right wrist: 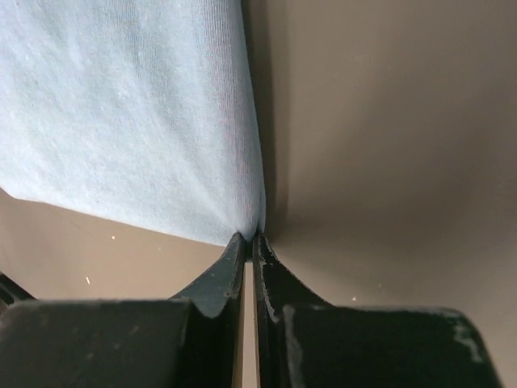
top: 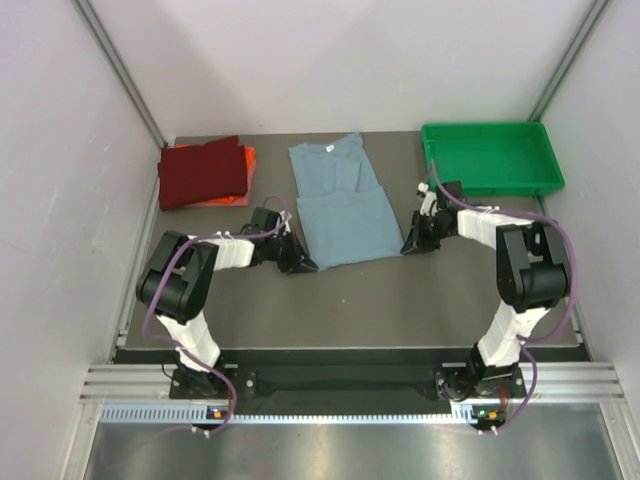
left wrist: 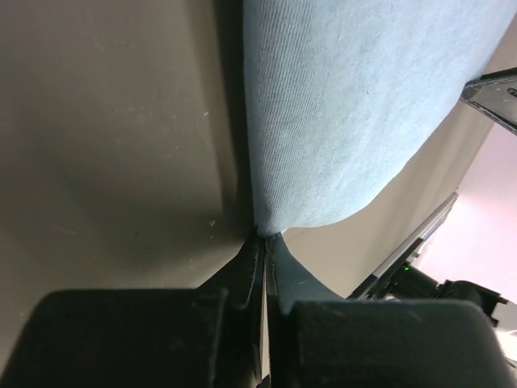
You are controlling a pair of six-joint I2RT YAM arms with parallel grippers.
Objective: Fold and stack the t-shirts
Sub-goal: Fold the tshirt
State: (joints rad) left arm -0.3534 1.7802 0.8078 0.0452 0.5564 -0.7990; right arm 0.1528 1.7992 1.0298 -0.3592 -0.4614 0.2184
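White-linked, black-jointed arms [top: 185, 280], purple cables [top: 234, 395] looped along them, scuffed matte-black pincers [left wrist: 264, 241].

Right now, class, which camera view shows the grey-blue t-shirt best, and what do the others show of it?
The top external view: the grey-blue t-shirt shows whole, partly folded. The left wrist view gives only a corner pinched in the shut left pincer; the right wrist view, only the corner pinched in the shut right pincer.

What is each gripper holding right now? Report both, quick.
Left gripper: shut, pinching the near left corner of the grey-blue t-shirt.
Right gripper: shut, pinching the same t-shirt's right edge.
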